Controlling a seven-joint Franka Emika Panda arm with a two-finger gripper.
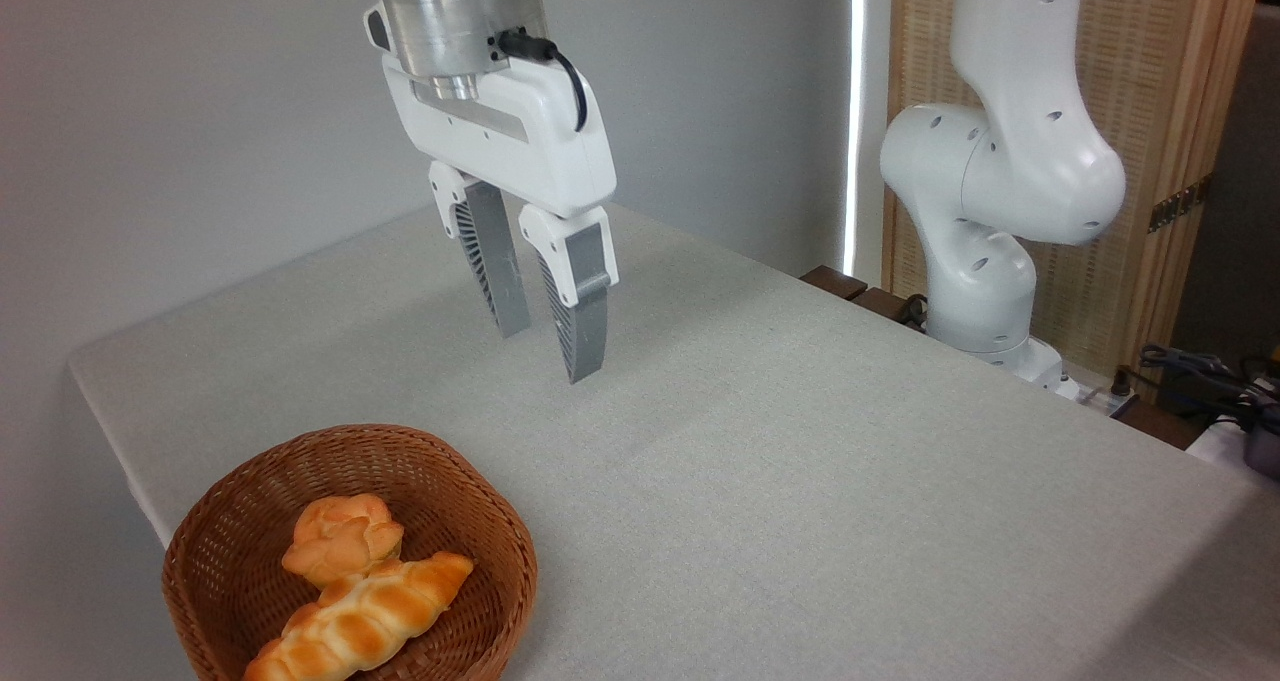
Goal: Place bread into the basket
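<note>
Where grey cloth covers the table (800, 481), a wicker screen (1150, 111) stands behind.

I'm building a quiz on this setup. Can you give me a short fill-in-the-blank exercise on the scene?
1. The braided bread lies inside the ____.
2. The round bun is in contact with the ____.
3. The hand holds ____.
4. The hand's fingers point ____ toward the table.

Missing words: basket; bread; nothing; down
</note>
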